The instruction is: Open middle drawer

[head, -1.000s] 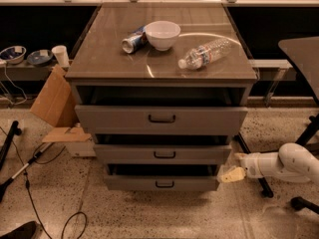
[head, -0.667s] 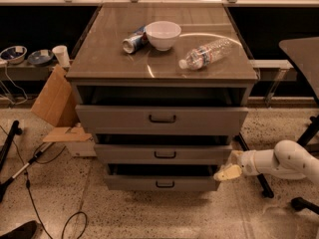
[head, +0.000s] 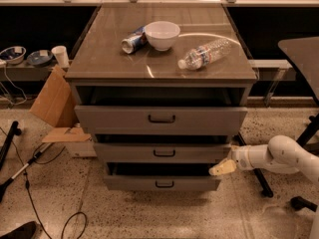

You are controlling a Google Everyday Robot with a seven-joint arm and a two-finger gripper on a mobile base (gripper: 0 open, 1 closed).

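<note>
Drawers stack three high in the grey cabinet (head: 99, 59) in front of you. Your target, the middle drawer (head: 124, 152), is the low panel second from the top, with a small dark bar handle (head: 164, 153) at its centre. A strip of shadow shows above its front, between it and the taller top drawer (head: 114, 119). Below it, the bottom drawer (head: 129, 184) stands out far enough to show a dark opening behind its front.

Your gripper (head: 223, 168) comes in from the right on the white arm (head: 271, 156) — its cream tip lies just beside the lower right corner of the middle drawer's front, level with the gap above the bottom drawer and well apart from the handle. Whether it touches the panel you cannot tell, but it is wide open.

On the cabinet top stands a white bowl (head: 162, 35). A can (head: 133, 41) lies on its side just beside the bowl's left, and a clear water bottle (head: 205, 54) lies to the right — apart from the bowl. Cardboard (head: 52, 98) leans at the cabinet's left side.
</note>
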